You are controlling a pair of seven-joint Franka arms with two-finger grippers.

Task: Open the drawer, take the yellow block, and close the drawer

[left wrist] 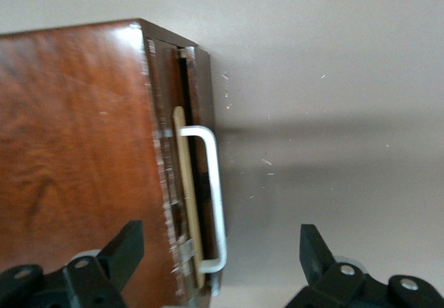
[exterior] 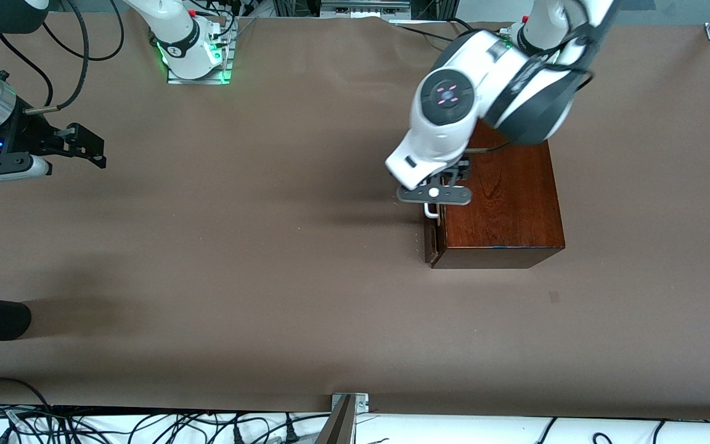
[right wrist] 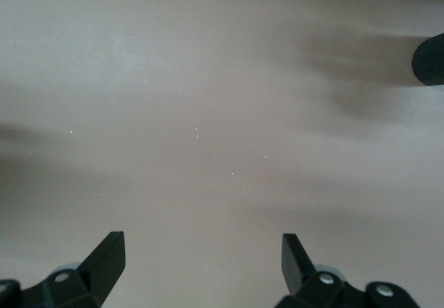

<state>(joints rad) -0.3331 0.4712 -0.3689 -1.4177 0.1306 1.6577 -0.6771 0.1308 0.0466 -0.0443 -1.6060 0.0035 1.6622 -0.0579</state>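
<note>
In the front view the left gripper (exterior: pixel 434 196) hangs over the white U-shaped bar handle (exterior: pixel 431 211) of the dark reddish-brown wooden drawer (exterior: pixel 431 242), which looks shut or almost shut in the glossy mahogany-coloured box (exterior: pixel 503 203). The right gripper (exterior: pixel 87 148) waits over the bare brown table (exterior: pixel 238 246) at the right arm's end.

In the left wrist view the fingers (left wrist: pixel 123 249) stand apart, one at each side of the handle, probably to grasp it. The small yellow block is not visible; presumably inside.

In the right wrist view the fingers (right wrist: pixel 107 256) stand wide apart, holding nothing.

No text, label, brand, number or sign can be read on anything in these views.
</note>
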